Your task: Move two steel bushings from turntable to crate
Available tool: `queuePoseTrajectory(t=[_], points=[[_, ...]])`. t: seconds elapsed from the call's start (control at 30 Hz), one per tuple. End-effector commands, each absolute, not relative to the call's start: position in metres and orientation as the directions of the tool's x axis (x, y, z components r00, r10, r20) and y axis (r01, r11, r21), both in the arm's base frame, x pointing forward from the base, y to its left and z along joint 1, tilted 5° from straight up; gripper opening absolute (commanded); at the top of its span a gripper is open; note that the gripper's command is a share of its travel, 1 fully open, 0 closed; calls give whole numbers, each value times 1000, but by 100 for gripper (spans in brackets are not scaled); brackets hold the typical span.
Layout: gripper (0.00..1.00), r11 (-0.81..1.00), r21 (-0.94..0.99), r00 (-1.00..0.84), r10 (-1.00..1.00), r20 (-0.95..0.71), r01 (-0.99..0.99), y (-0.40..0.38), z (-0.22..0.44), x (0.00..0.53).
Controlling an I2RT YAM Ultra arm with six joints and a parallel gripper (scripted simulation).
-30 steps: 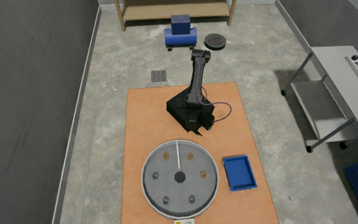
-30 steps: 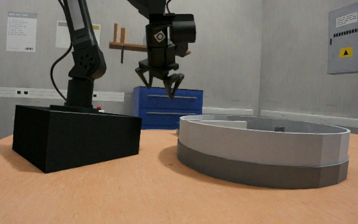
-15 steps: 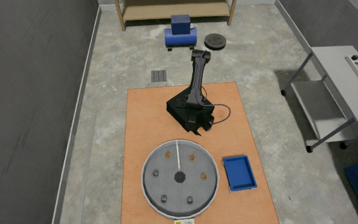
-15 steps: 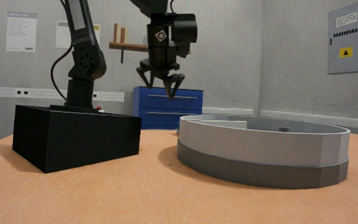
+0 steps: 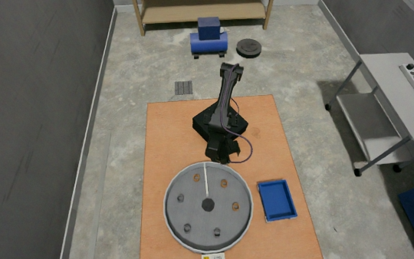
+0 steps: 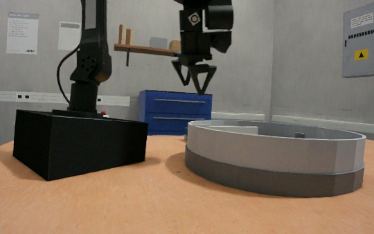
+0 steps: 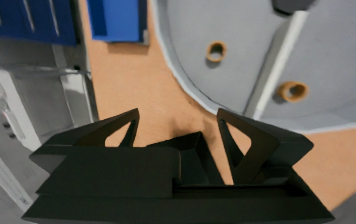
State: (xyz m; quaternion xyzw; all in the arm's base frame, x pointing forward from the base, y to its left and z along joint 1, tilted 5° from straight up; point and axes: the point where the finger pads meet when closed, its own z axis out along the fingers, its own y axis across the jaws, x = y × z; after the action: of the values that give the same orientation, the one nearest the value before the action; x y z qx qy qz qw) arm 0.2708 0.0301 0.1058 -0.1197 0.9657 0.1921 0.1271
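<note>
With the gripper (image 5: 223, 162) (image 6: 194, 89) (image 7: 178, 112) wide open and empty, the grey steel bushing (image 5: 217, 232) at the turntable's (image 5: 168, 212) (image 6: 270, 149) (image 7: 176, 75) five-to-six o'clock is judged rigid, smooth, slip-prone and small but dense, and is best gripped across its outer wall.

Top view: wooden shelf unit (image 5: 203, 13) at 12 o'clock, blue compressor (image 5: 208, 43) in front. Round black disc (image 5: 249, 47) just beside compressor, 1 o'clock. Dark floor grate (image 5: 183, 87), 11 o'clock. Grey two-level cart (image 5: 383, 69) (image 7: 17, 110) on dark casters, between 2 and 3 o'clock. Exterior: blue drawer cabinet (image 6: 175, 112) (image 7: 40, 22) near centre, behind desk (image 6: 138, 208) (image 5: 165, 153) (image 7: 120, 80). Wall shelf (image 6: 147, 50) with upright books (image 6: 127, 35), 11 o'clock. Two wall sheets (image 6: 22, 33), 10 o'clock. Grey wall box (image 6: 360, 41), yellow warning sign (image 6: 361, 54), 2 o'clock.
</note>
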Motion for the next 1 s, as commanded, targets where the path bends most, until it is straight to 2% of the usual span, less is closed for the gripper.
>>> queuePoseTrajectory(t=[0.0, 0.3, 0.37, 0.73, 0.97], points=[[100, 939, 320, -975, -58, -213, -126, 9, 113, 283], [100, 956, 260, -979, 168, -115, 134, -31, 122, 306], [100, 956, 260, -979, 168, -115, 134, -31, 122, 306], [100, 873, 138, -879, 476, -31, 468, -89, 132, 328], [100, 810, 85, -812, 584, -18, 580, -112, 134, 334]])
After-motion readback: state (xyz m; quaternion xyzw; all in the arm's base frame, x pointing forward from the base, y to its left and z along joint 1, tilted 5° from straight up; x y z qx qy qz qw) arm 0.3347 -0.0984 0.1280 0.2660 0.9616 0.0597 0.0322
